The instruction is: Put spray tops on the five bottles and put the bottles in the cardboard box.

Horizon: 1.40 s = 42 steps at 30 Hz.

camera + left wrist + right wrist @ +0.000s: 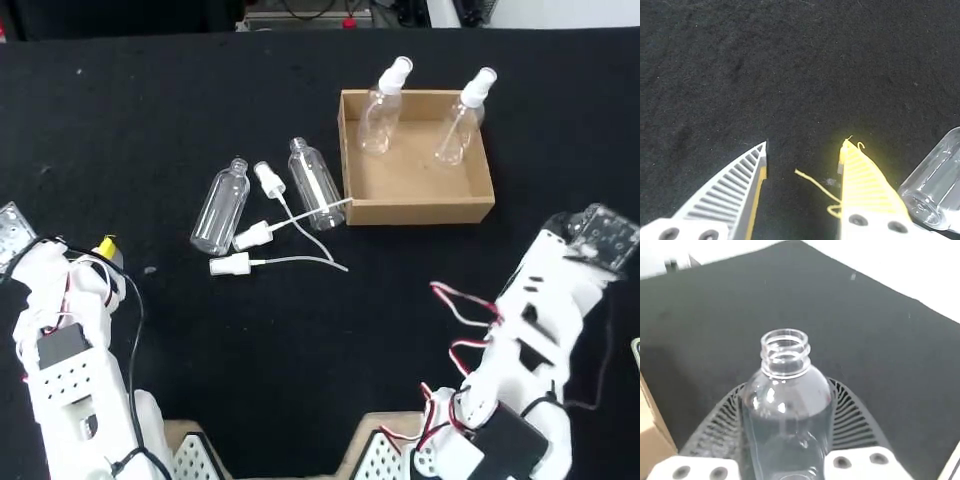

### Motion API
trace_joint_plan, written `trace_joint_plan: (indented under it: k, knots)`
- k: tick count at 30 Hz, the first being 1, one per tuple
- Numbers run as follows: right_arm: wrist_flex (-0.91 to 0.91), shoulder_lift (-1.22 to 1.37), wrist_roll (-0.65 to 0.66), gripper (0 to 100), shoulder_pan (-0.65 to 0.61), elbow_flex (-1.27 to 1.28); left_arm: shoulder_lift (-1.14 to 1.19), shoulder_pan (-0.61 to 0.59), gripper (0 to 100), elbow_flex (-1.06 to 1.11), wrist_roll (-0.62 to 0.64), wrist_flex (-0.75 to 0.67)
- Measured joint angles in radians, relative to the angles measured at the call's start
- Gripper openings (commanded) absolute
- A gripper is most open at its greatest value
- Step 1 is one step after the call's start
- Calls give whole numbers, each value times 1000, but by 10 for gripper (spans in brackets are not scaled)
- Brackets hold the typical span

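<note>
Your right gripper (pixel 786 387) clamps a smooth clear bottle (pixel 785 410), threaded neck uncapped, between ribbed jaws; your left gripper (pixel 805 145) gapes over fuzzy black cloth (pixel 790 60), a second bottle (pixel 935 185) just outside its yellow jaw

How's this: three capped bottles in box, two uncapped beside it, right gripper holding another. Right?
No: high view shows two capped bottles in the box, not three. The uncapped bottles beside it and the bottle in the right gripper check out.

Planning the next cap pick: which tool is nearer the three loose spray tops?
Left. The left tool sits a short way beside the loose spray tops; the right tool, holding a bottle, is beyond the cardboard box.
</note>
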Motion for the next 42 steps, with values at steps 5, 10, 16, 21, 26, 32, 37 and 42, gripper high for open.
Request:
trace_joint_plan:
  k: [5, 10, 16, 21, 26, 32, 37, 42]
  knots:
    - [-60, 0, 0, 53, -14, 35, 0, 0, 227, 0, 0, 0]
    - [-46, 0, 0, 53, -14, 41, 0, 0, 227, 0, 0, 0]
    - [-46, -5, 0, 53, -14, 133, 0, 0, 227, 0, 0, 0]
    - [-52, -32, 0, 60, -14, 170, 0, 0, 227, 0, 0, 0]
    - [-52, -49, 0, 238, -15, 193, 0, 0, 227, 0, 0, 0]
    - [-43, -28, 2, 304, -18, 250, 0, 0, 227, 0, 0, 0]
    - [-44, -31, 2, 304, -21, 249, 0, -2, 227, 0, 0, 0]
    - [-44, -29, 2, 304, -21, 252, 0, -2, 227, 0, 0, 0]
